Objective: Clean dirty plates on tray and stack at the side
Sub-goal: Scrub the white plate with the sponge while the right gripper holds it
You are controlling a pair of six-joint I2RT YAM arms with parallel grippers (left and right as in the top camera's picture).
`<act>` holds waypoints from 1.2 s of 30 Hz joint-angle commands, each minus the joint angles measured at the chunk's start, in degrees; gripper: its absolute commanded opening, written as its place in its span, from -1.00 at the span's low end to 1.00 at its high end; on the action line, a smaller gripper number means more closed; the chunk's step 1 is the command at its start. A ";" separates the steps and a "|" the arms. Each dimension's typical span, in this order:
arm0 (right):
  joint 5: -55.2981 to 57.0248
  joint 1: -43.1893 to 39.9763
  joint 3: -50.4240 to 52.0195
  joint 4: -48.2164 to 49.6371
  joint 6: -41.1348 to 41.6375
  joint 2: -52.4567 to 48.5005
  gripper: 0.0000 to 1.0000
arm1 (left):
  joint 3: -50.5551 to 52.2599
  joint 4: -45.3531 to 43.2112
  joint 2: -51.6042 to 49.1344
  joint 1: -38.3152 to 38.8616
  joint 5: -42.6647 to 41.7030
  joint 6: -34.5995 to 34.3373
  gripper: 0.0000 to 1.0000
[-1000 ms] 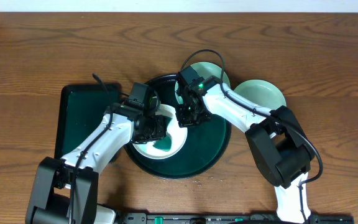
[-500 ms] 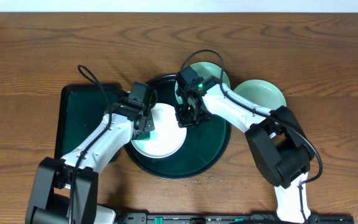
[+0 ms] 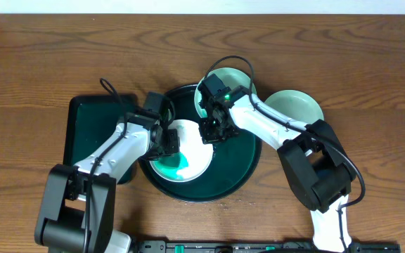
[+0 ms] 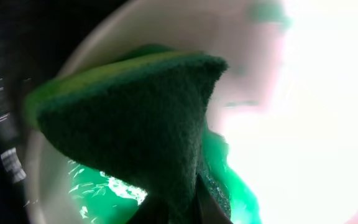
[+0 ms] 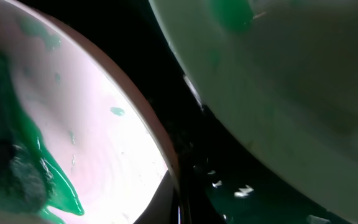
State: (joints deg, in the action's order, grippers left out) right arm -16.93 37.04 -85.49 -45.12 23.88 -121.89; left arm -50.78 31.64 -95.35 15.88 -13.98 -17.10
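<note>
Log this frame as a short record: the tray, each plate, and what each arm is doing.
tray: black, round, holds the white plate
white plate: green smear on its left part, not yet clean
left gripper: shut on a green sponge, pressed onto the white plate
right gripper: at the white plate's right rim; grip unclear
mint plates: one at the tray's far rim, the other on the table to the right
green tray: left of the black tray
</note>
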 commanded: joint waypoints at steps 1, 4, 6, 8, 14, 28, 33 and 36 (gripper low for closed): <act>1.03 0.81 -0.68 0.09 0.24 -1.03 -0.98 | 0.98 -1.77 -4.52 2.08 -17.11 6.93 -0.86; 1.03 0.79 -0.68 0.11 0.26 -1.03 -0.98 | -0.11 -1.79 -4.52 2.08 -17.07 10.45 -0.86; 1.03 0.81 -0.68 0.11 0.26 -1.03 -0.98 | -0.96 -1.79 -4.52 1.88 -17.07 12.63 -0.86; 1.03 0.81 -0.68 0.11 0.26 -1.03 -0.98 | -1.79 -1.79 -4.52 1.66 -16.28 13.16 -0.86; 1.03 0.81 -0.68 0.11 0.26 -1.03 -0.98 | -2.84 0.26 -4.52 1.18 5.03 3.54 -0.85; 1.03 0.90 -0.68 0.31 0.26 -1.03 -0.98 | -2.84 8.98 -4.52 1.22 16.06 0.35 -0.86; 1.03 0.90 -0.68 0.35 0.26 -1.03 -0.98 | -2.84 5.68 -4.52 1.25 -19.34 18.56 -0.85; 1.01 0.90 -0.68 0.33 0.26 -1.03 -0.98 | -2.84 3.28 -4.52 1.22 -27.89 21.18 -0.86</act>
State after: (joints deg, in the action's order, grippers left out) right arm -16.71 37.56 -85.49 -45.12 23.88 -121.89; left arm -55.16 36.01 -98.10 15.99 -19.44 -5.43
